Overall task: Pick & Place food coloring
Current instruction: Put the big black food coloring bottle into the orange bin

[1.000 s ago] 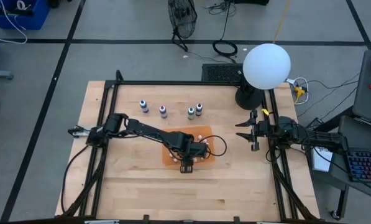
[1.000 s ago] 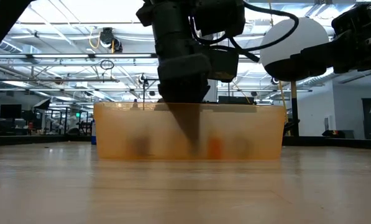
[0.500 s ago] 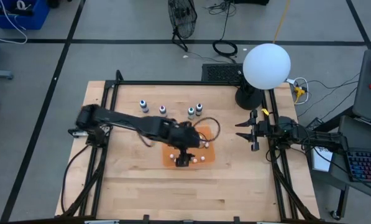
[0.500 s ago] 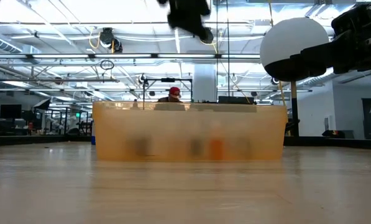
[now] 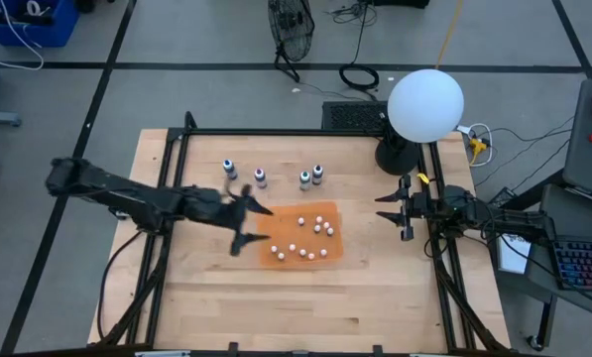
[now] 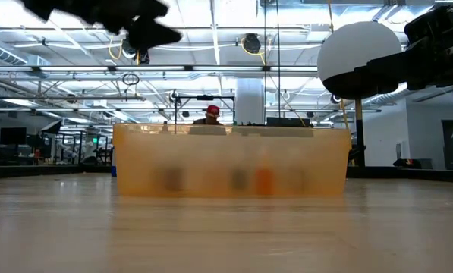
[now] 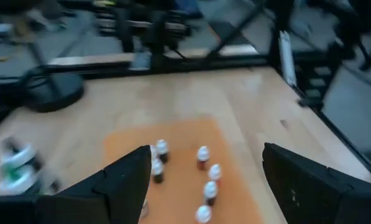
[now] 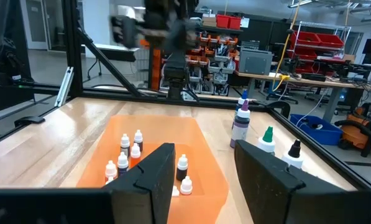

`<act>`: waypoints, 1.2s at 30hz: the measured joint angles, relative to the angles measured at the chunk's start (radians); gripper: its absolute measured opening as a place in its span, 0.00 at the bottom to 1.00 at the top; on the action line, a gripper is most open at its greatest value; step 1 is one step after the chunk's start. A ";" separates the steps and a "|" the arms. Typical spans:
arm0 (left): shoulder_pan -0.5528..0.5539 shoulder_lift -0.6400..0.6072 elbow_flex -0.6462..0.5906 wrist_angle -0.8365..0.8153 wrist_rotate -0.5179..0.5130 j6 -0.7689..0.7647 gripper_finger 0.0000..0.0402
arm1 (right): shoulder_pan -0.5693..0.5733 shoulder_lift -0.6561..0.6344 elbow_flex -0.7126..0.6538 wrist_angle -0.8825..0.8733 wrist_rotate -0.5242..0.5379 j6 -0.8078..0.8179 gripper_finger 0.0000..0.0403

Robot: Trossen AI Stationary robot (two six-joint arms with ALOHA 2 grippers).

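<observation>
Four tiny food coloring bottles stand upright on the wood near the table's far edge. The right wrist view shows all four of them: blue, purple, green and black. My left gripper hangs open and empty in the air over the left edge of the orange tray, high up in the low view. In its wrist view its fingers are spread wide. My right gripper waits open at the table's right side, with nothing between its fingers.
The shallow orange tray sits mid-table and holds several small white-capped bottles. A black frame borders the table. A white globe lamp stands at the far right corner. Bare wood lies near and left of the tray.
My left gripper has risen out of the tray, where its fingers reached down near the tray's near edge. It has then swung toward the table's left as the arm drew back. It now hovers over the tray's left edge. The bottles in the tray now show uncovered.
</observation>
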 joint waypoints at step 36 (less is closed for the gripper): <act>0.258 -0.789 -0.630 -0.035 -0.063 -0.162 0.76 | 0.002 0.006 0.010 0.178 0.224 0.518 0.39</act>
